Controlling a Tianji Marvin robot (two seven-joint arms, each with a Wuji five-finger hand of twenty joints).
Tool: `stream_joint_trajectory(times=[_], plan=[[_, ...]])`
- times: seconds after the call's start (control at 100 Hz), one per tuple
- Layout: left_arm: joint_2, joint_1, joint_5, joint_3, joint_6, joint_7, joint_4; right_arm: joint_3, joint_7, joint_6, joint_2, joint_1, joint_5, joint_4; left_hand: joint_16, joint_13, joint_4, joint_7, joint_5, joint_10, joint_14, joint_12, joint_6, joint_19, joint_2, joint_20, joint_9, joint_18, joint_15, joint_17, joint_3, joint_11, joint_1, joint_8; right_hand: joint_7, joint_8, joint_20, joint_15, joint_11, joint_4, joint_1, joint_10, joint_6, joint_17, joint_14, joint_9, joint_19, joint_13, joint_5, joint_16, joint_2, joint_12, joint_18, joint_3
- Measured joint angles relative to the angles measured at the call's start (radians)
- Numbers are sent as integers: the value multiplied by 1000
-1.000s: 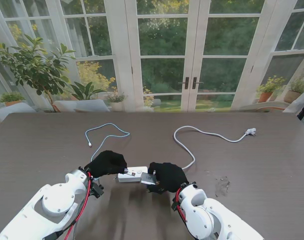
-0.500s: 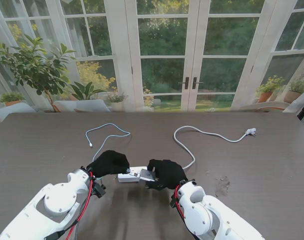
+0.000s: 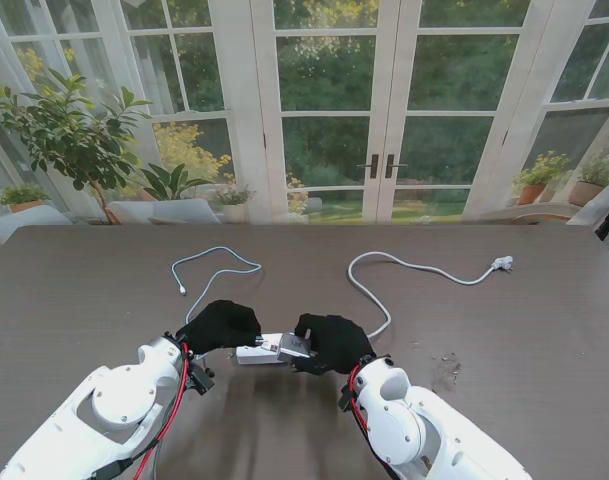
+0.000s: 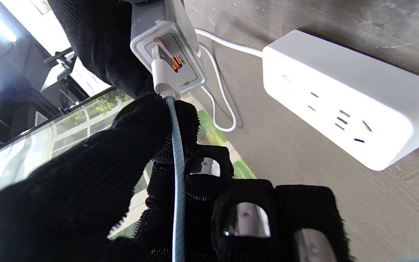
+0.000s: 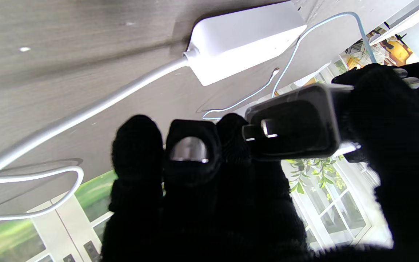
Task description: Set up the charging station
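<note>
The step in hand was the joining of the USB cable [image 4: 178, 153] to the charger brick [image 3: 294, 347]; in the left wrist view the white plug of the cable [image 4: 161, 74] stood at the port in the face of the brick, seemingly partly in, though how deep I cannot tell. The left hand [image 3: 220, 325] pinched the cable just behind the plug, its fingers [image 4: 133, 145] pressed together on it; the right hand [image 3: 332, 342] was closed around the brick, whose two prongs pointed toward the right wrist camera. Both were held above the desk [image 3: 504, 340], near to me, over the white power strip [image 3: 256, 352], which lay flat on the desk with its sockets facing up.

By my judgement the next move called for a straight push of the plug along the axis of the port while the right hand kept the brick steady; after this the brick would have to be turned with its prongs down to the strip.

The desk was dark wood with visible grain; the strip's own white cord [image 3: 414, 268] curled away to a loose plug farther on the right. Behind stood glass doors [image 3: 384, 110], a garden, and potted plants [image 3: 69, 135].
</note>
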Motion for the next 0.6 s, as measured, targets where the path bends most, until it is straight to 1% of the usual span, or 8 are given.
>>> stream_joint_trajectory(times=[0.6], plan=[[-5, -19, -4, 14, -8, 13, 21, -2, 0, 5, -5, 2, 24, 0, 0, 0, 0, 0, 0, 0, 0, 0, 0, 0, 0, -1, 0, 0, 0, 0, -5, 0, 1, 0, 0, 0, 8, 0, 0, 0, 0, 3, 3, 0, 0, 0, 0, 0, 0, 0, 1, 0, 0, 0]])
